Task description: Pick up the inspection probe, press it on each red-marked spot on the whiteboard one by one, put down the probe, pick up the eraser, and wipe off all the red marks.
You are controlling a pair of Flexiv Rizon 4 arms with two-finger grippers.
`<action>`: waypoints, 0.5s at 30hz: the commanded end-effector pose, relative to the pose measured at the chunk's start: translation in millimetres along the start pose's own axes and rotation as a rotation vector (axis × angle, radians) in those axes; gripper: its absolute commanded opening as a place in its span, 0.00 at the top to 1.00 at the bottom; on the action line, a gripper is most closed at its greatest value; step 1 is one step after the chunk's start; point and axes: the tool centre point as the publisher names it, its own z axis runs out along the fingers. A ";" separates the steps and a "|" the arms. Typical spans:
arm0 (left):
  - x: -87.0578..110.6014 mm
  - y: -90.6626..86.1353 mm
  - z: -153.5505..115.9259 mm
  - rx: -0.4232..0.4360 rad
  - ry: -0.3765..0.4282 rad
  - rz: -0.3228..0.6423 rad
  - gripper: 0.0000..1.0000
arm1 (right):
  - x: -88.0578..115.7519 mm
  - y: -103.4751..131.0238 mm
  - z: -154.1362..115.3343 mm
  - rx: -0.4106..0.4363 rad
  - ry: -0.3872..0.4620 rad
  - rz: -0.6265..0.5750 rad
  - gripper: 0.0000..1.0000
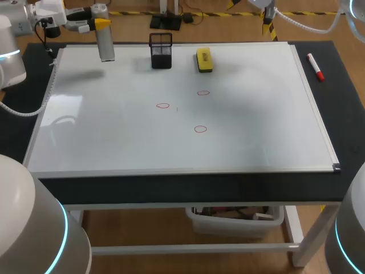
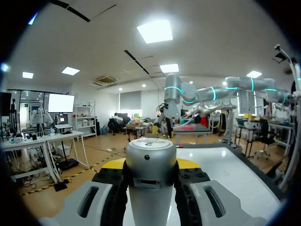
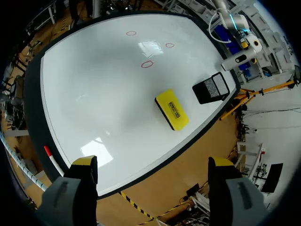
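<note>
My left gripper (image 1: pixel 101 24) hangs over the whiteboard's far left corner, shut on the grey cylindrical probe (image 1: pixel 105 40), which stands upright with its lower end well above the board. In the left wrist view the probe (image 2: pixel 150 174) fills the gap between the fingers of the left gripper (image 2: pixel 150 165). Three red circles (image 1: pixel 163 105) (image 1: pixel 203 92) (image 1: pixel 200 129) are drawn mid-board. The yellow eraser (image 1: pixel 204 59) lies at the far edge. My right gripper (image 3: pixel 153 162) is open and empty, high above the far edge, with the eraser (image 3: pixel 172 109) ahead of it.
A black mesh holder (image 1: pixel 161 50) stands between the probe and the eraser. A red marker (image 1: pixel 315 67) lies on the black tabletop right of the whiteboard (image 1: pixel 256 142). The board's frame runs close to the table's front edge.
</note>
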 end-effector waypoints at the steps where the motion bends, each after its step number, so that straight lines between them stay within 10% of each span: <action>1: 2.8 -2.3 0.1 -0.003 -0.007 0.002 1.00 | -9.4 12.0 0.3 0.116 0.023 -0.047 0.00; 15: 2.8 -2.3 0.1 -0.003 -0.007 0.002 1.00 | -38.9 35.3 22.2 0.019 0.036 -0.219 0.00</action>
